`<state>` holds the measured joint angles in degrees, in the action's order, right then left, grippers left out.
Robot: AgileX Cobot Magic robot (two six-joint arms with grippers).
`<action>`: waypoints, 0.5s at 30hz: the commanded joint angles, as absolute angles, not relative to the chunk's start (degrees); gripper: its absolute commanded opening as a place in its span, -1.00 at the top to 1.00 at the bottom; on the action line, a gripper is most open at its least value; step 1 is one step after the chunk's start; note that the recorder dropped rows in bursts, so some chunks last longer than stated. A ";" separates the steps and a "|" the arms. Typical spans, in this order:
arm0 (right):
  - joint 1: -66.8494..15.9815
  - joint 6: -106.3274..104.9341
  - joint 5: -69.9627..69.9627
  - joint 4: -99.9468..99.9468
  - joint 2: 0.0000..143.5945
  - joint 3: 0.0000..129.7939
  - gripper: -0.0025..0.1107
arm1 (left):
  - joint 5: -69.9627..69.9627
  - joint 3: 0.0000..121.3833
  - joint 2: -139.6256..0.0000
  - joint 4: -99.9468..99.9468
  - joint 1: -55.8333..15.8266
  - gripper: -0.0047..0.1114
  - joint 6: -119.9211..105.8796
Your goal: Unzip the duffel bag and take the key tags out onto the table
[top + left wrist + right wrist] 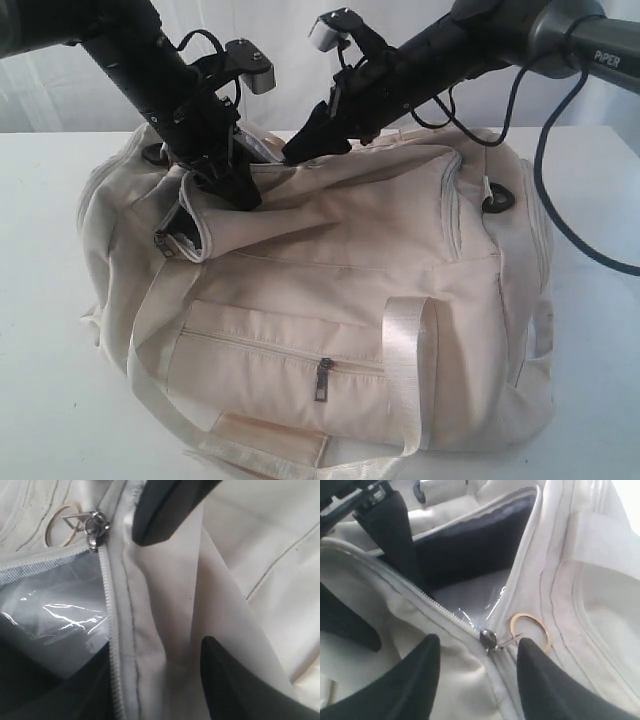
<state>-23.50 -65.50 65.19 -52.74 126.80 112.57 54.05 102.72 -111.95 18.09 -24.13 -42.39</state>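
The duffel bag (350, 300) is plain cream with no pattern, and its webbing handles (410, 350) are paler and faintly glossy. Within the bag's top opening the lining (470, 550) is grey, darker in shadow, under a clear glinting plastic film (55, 615). The ring pull (529, 630) on the bag's top is brassy gold. The front pocket pull (324, 380) is dark grey metal. The left end effector (235, 190) and right end effector (300, 150), over the bag's top, are black. The surface (40, 400) beneath the bag is plain white.

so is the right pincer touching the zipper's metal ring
Cannot tell. In the right wrist view one finger of the open right pincer overlaps the ring's edge, but neither contact nor a gap shows plainly.
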 commanded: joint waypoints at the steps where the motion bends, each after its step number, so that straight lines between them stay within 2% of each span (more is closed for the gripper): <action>1: -24.13 -63.81 65.00 -54.52 127.45 112.38 0.21 | 54.68 102.77 -111.42 19.27 -24.04 0.02 -42.37; 8: -25.13 -60.51 64.03 -54.63 128.88 112.38 0.34 | 54.65 102.77 -111.42 19.27 -24.04 0.02 -42.37; 15: -25.13 -56.20 60.64 -56.53 129.01 112.48 0.35 | 54.65 102.77 -111.42 19.27 -24.04 0.02 -42.37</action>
<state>-25.14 -58.78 62.09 -55.20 129.11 112.57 53.94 102.72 -111.95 18.09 -24.13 -42.39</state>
